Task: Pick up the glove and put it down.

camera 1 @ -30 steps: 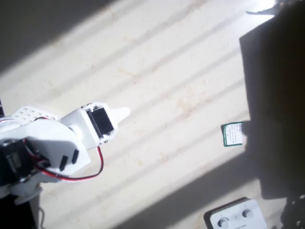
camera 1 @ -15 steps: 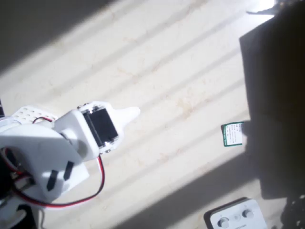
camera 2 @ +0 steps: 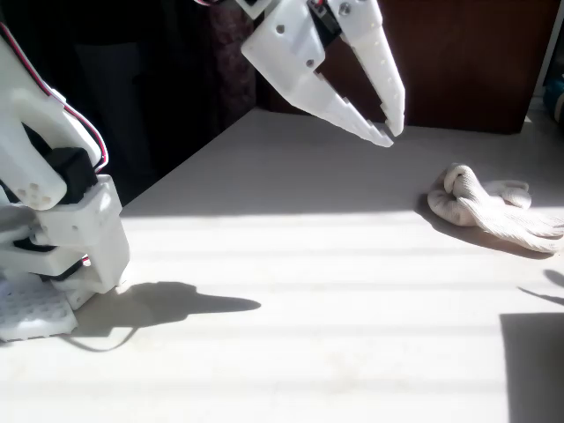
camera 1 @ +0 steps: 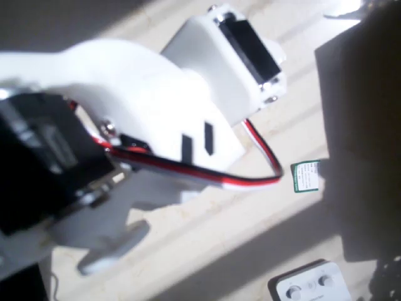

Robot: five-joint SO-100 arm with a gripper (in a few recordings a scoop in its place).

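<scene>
The cream fabric glove [camera 2: 492,207] lies crumpled on the pale table at the right of the fixed view, half in shadow. My white gripper [camera 2: 389,137] hangs high above the table, up and to the left of the glove and well apart from it, pointing down to the right. Its fingertips nearly touch and nothing is between them. In the overhead view my arm [camera 1: 156,113] looms large and blurred close under the camera, its black servo [camera 1: 250,47] at the top.
A small green-and-white card [camera 1: 306,176] lies right of centre in the overhead view. A white box with two round knobs [camera 1: 310,285] sits at the bottom right. A dark block [camera 1: 363,125] covers the right side. My arm's base [camera 2: 53,238] stands at the left.
My arm has risen sharply toward the overhead camera and swung up and to the right, from low at the left edge to across most of the picture. The card and box stayed put.
</scene>
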